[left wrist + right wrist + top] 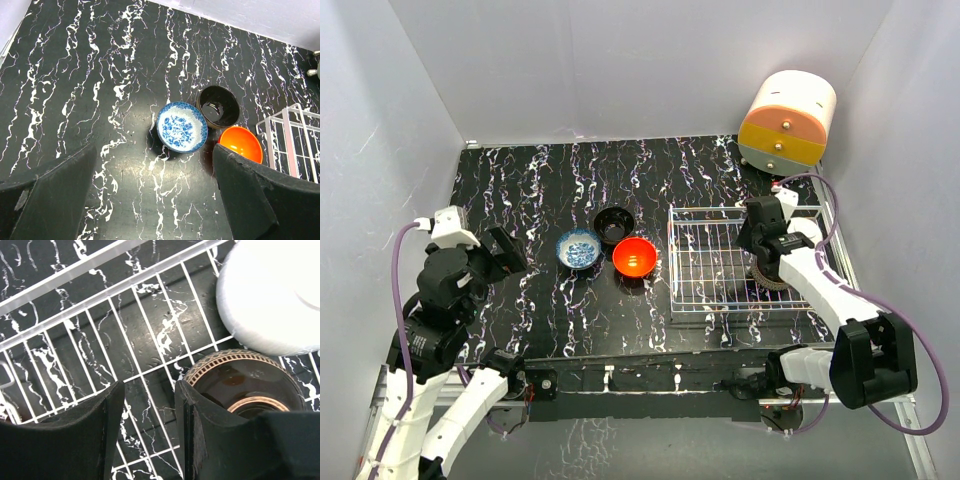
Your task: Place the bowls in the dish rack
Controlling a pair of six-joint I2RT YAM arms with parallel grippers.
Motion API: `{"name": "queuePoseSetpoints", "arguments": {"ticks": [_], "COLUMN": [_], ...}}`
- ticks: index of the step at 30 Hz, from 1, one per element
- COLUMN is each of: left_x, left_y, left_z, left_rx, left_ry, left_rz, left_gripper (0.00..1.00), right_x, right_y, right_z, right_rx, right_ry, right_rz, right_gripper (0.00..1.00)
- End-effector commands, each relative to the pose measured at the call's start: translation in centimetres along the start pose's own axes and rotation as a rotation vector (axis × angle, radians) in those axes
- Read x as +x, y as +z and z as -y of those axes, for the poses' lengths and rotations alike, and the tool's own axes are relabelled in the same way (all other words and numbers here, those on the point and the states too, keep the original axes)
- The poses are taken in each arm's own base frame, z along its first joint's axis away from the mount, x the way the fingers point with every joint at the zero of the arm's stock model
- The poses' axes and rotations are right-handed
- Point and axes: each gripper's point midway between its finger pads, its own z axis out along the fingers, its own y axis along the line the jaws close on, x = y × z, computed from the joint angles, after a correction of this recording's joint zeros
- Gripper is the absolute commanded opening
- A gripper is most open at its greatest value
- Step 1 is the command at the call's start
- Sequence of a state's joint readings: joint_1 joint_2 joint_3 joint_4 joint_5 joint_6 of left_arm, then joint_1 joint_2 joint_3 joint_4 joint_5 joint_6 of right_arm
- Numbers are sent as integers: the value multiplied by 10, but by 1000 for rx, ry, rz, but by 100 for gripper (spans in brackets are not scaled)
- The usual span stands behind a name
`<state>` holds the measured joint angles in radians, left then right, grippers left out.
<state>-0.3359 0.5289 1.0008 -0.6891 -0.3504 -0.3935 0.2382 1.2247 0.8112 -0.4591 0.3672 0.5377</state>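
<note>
Top view: rack (720,262) sits on the desk (520,180) at its 3 o'clock side. The cabinet (787,120) is off the 1 o'clock corner.

Three bowls are out on the desk near centre, in a tight cluster at 9 o'clock of the rack, all upright:
- red bowl (635,256) is nearest the rack, close to its 9 o'clock edge but outside it
- black bowl (614,222) is at 11 o'clock of red
- blue bowl (579,248) is at 9 o'clock of red

The rims are very close. Can't tell whether they touch.

Two bowls are in the rack, at its 3 o'clock end, mostly under the right arm (820,280):
- tan bowl (245,385) is inverted, foot ring up, and reads dark brown with a gold band
- white bowl (272,295) is at 1 o'clock of tan in the right wrist view and looks inverted too

They are right beside each other; contact is unclear.

Right jaws hang over the rack wires beside the tan bowl. The fingers (112,435) have a narrow gap with nothing in it.

Left arm (445,285) is at the desk's 9 o'clock edge, well apart from the bowls. Left jaws are spread wide and empty, with the blue bowl (182,126), black (218,106) and red (241,143) in their view.
</note>
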Motion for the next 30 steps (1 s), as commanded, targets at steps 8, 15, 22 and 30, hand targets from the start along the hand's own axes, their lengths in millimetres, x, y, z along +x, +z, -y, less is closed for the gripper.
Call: {"name": "queuePoseSetpoints", "arguments": {"ticks": [8, 15, 22, 30], "left_x": [-5, 1, 3, -2], "left_y": [-6, -5, -10, -15], "left_z": [2, 4, 0, -2], "left_rx": [19, 36, 38, 40], "left_ry": [1, -3, 4, 15], "left_rz": [17, 6, 17, 39], "left_gripper": [97, 97, 97, 97], "right_x": [-4, 15, 25, -9], "right_y": [-1, -8, -8, -19], "right_z": [39, 67, 79, 88], "right_rx": [121, 158, 167, 212], "right_ry": [76, 113, 166, 170], "right_rz": [44, 3, -28, 60], "right_gripper": [44, 44, 44, 45]}}
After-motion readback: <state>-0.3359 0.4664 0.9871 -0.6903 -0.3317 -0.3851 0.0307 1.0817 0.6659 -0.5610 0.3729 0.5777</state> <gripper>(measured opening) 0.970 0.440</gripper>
